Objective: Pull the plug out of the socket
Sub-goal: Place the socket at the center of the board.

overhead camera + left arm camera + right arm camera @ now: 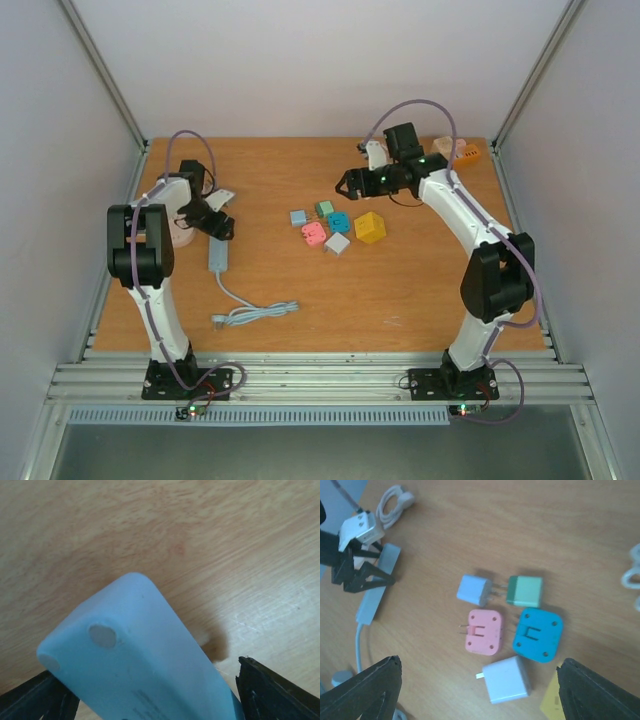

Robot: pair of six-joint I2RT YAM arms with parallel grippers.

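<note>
A light blue socket strip [217, 252] lies at the left with its grey cable [250, 313] trailing toward the front. My left gripper [218, 228] is open around the strip's far end. In the left wrist view the strip [150, 670] fills the space between the black fingers [270, 690], and the gripper [150, 700] is open. No plug shows seated in the strip. My right gripper [350, 183] is open and empty, hovering above loose plugs: pink [482, 631], blue [538, 633], white [506, 680], pale blue [474, 590] and green [525, 591].
A yellow block [370, 227] sits right of the plug cluster. Orange and pink items [457, 151] lie at the back right. A pale round object [181, 236] sits under the left arm. The cable's coil [395, 502] lies near the front.
</note>
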